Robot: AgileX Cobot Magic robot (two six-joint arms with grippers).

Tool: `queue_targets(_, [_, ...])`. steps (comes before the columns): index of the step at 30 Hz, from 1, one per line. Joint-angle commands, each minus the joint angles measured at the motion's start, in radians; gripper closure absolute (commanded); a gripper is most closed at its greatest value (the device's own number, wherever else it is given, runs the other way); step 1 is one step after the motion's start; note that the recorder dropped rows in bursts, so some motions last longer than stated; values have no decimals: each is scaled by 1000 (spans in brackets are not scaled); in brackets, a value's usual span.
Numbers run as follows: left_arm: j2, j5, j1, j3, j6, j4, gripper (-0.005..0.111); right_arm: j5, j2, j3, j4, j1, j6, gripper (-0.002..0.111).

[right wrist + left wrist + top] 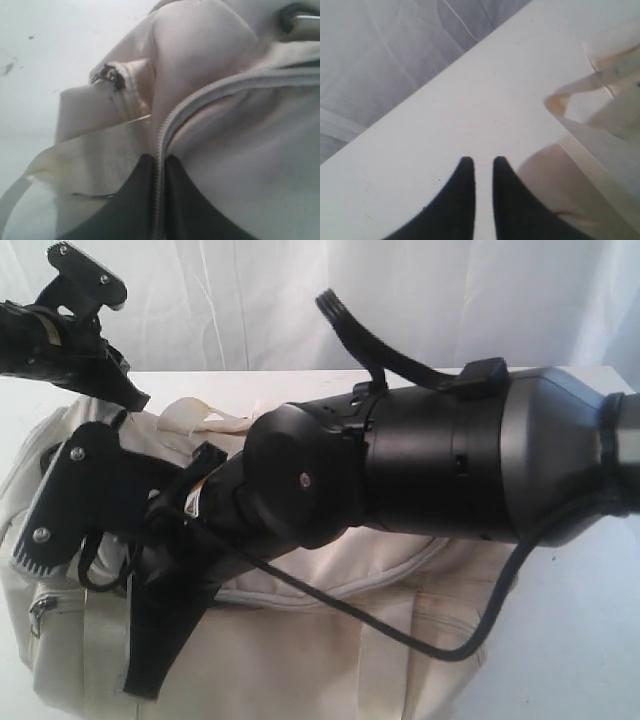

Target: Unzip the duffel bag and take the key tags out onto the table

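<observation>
Right arm (450,470) filled exterior view and hid most of duffel bag (300,650). Bag contents not visible. Bag lay on white table (470,100), cut off at frame bottom. Right gripper (159,160) pinched on zipper (200,97). Left gripper (482,161) hung over table, fingers slightly apart, holding nothing. Pale draped cloth (380,50) behind table.

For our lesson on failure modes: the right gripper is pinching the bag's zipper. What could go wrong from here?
1. The right gripper pinches the zipper track, with no pull tab visible in its grip; it may slip without opening the duffel bag.
2. The left gripper holds nothing above the table, so the unbraced bag may drag.
</observation>
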Motion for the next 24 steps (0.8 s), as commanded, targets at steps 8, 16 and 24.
queue_targets(8, [-55,711,13,-274,-12,14,13,99,-28,5,11,12,75,107])
queue_targets(16, [-272,965,13,-260,23,-99,71,257,-223,-16,-94,8,189,50])
queue_targets(24, [-525,988,13,29,126,-315,107,383,-235,15,-253,8,314,52])
